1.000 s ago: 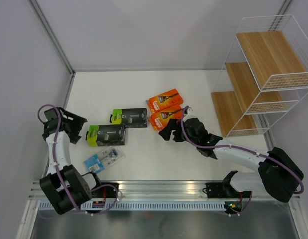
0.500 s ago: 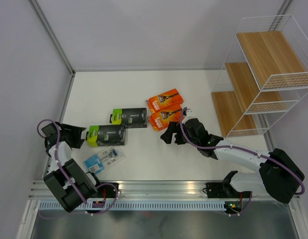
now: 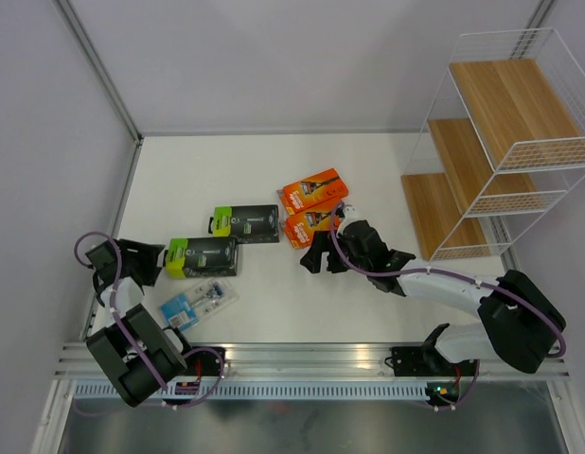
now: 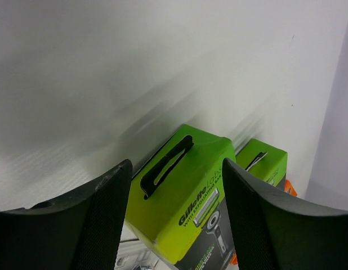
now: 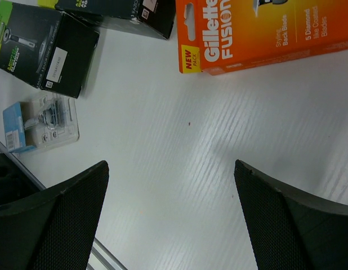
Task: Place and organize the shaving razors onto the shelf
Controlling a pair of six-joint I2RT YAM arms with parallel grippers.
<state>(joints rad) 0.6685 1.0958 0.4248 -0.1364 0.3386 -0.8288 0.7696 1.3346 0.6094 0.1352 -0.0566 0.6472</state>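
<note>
Orange shows twice near the middle of the white table [image 3: 387, 175]: the farther orange pack [image 3: 314, 190] and the nearer orange pack [image 3: 310, 227] lie flat side by side, slanted the same way. Left of them lie the farther black pack [image 3: 245, 222] and the nearer black pack [image 3: 203, 256], each with its lime-green end pointing left. The blister pack [image 3: 198, 303] with its blue card lies closest to the arms' bases. All five razor packs are on the table, and the shelf [image 3: 510, 104], a white wire rack with three stepped wooden tiers, stands well apart at the right edge. The left gripper [image 4: 177, 166] sits low at the table's left side with its fingers spread. In the left wrist view the lime end of the nearer black pack fills the gap between them, but whether either finger touches it cannot be told. The right gripper [image 5: 170, 166] hovers just beside the near edge of the nearer orange pack, its jaws spread wide with table surface showing between them, gripping nothing.
</note>
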